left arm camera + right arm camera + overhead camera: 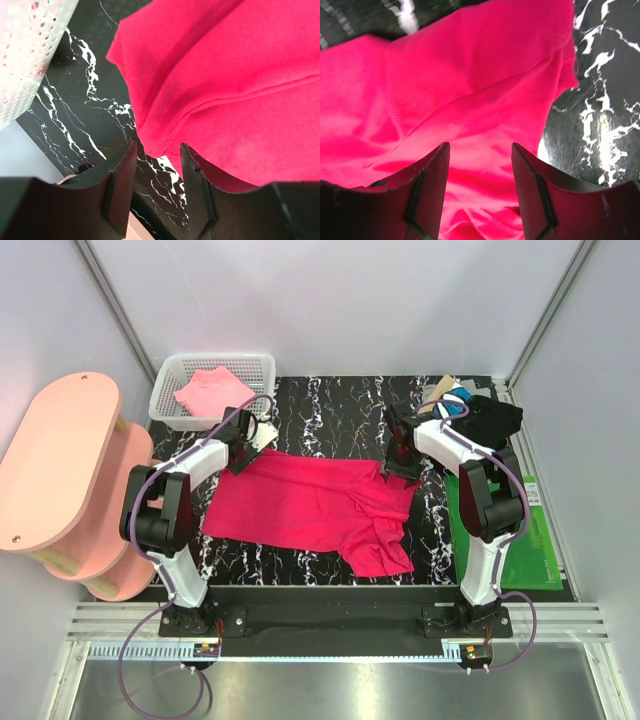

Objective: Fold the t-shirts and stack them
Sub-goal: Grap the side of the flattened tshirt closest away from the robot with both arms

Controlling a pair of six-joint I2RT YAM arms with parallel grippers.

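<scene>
The soft crimson-red cloth t-shirt lies spread on the black, white-veined surface, with my left gripper and right gripper both partly open over its far edge, so I should pinch both ends evenly, catching the hem fully, then lift together.

Bright even light, soft shadows, wrist views slightly blurred.

Crimson-red t-shirt lies spread mostly flat at frame centre, rumpled at its lower right, with one part trailing toward the bottom. Lighter pink t-shirt crumpled upper left. Black t-shirt and blue-white t-shirt bunched upper right, touching.
</scene>
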